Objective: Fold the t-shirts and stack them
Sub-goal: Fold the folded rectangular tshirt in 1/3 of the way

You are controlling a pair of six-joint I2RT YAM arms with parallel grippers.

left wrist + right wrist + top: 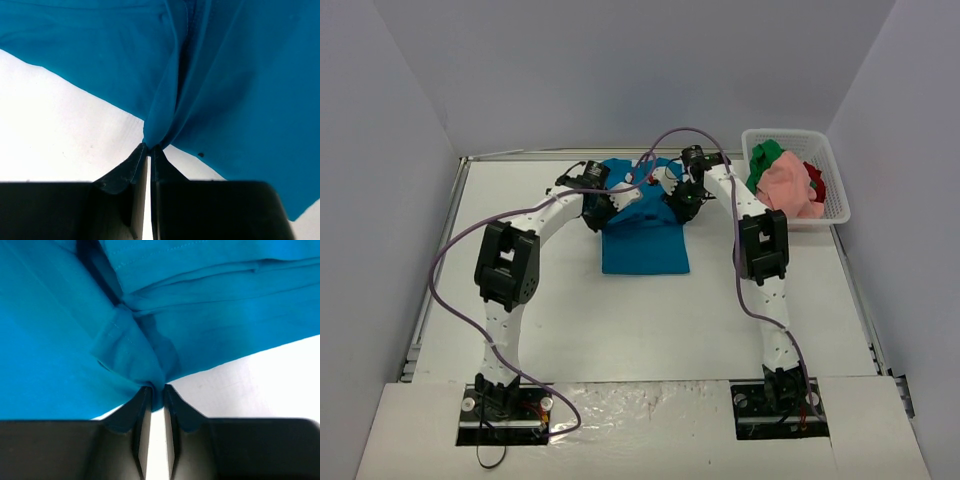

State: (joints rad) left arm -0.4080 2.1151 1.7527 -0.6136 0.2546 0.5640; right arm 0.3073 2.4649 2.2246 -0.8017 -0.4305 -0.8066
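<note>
The teal-blue t-shirt (645, 245) lies partly folded on the white table (570, 320), its middle lifted between my two grippers. My left gripper (603, 210) is at the shirt's far left edge. In the left wrist view this gripper (150, 147) is shut on a pinched fold of the teal-blue cloth (240, 90). My right gripper (678, 205) is at the far right edge. Seen from the right wrist, it (156, 389) holds a bunched edge of the shirt (60, 330), with a narrow gap between the jaws that the cloth fills. Pink (787, 187), green (763, 160) and red (817, 180) t-shirts lie in the basket.
A white mesh basket (840, 205) stands at the back right corner of the table. A purple cable (665, 135) loops over the arms above the shirt. Grey walls close in the left, far and right sides.
</note>
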